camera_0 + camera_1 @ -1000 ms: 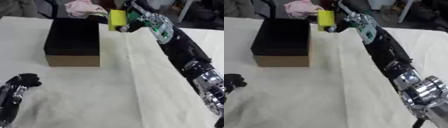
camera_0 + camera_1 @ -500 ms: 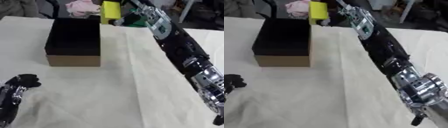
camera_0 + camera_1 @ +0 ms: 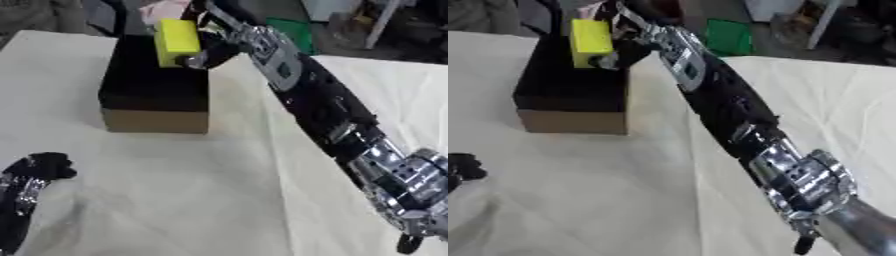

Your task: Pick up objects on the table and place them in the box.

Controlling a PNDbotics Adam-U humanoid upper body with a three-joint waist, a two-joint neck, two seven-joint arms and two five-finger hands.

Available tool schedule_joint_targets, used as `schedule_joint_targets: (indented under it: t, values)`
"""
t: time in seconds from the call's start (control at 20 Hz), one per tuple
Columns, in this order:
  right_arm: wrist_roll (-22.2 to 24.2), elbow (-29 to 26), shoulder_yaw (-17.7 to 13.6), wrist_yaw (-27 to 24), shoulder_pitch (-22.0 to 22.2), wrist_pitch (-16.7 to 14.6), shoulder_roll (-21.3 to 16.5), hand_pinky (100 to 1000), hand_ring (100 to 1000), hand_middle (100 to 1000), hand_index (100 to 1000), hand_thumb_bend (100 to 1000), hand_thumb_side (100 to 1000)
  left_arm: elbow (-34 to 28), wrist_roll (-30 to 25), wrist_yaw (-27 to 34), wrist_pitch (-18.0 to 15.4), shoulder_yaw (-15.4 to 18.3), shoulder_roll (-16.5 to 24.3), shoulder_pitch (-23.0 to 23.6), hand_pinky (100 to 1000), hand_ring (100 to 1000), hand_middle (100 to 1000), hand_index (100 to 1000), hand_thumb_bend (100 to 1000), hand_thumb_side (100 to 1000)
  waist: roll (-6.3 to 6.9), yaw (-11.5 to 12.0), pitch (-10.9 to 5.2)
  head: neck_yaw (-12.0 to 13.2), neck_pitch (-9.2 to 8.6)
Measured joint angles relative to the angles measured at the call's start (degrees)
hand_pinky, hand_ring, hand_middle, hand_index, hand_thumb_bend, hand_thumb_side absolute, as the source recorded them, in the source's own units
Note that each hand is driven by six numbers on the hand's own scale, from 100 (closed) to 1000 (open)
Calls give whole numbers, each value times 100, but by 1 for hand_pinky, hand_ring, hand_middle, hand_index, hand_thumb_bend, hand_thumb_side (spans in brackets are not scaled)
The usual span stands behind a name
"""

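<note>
A yellow block (image 3: 177,41) hangs over the far right part of the dark cardboard box (image 3: 154,90), held upright. My right hand (image 3: 213,49) is shut on it, reaching in from the right along a long black and silver arm. The box stands open-topped on the white cloth, its inside dark. My left hand (image 3: 39,169) rests at the lower left, fingers curled, holding nothing.
The table is covered with a white cloth (image 3: 175,190) with a fold line down the middle. Behind the box lies a pink cloth (image 3: 166,10), and a green object (image 3: 732,36) stands beyond the table's far edge.
My right hand has carried the yellow block leftward, from beside the box's far right corner to above the box. The left hand has stayed put.
</note>
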Motion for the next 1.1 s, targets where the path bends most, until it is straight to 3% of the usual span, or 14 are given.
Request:
schedule_joint_targets:
  t: [0.1,0.25,0.55,0.8,1.1]
  values:
    - [63,17,31,77,3,-31,57,714,793,558,725,510,326,0,-2,1,0,-12,-1,-20,703,590,564,669,463,668,0,9,1,-14,-1]
    - [125,95,55,235,52,-56,125,721,814,629,797,526,360,0,-2,5,0,-21,-1,-33,703,590,563,669,463,668,2,19,3,-20,-3]
    - [46,280,45,538,137,-71,181,734,854,741,871,548,378,0,-2,22,0,-21,-2,-34,703,590,563,669,463,668,10,-1,7,-20,-4]
    - [-98,309,19,594,138,-86,178,730,853,730,870,552,345,-1,-2,22,0,-21,-3,-35,703,589,563,669,463,667,26,-21,7,-9,-4]
    - [-140,-51,19,216,138,-65,-50,725,851,724,868,541,274,-1,3,22,-3,-17,-3,-29,703,588,562,669,463,664,51,-155,-27,69,-4]
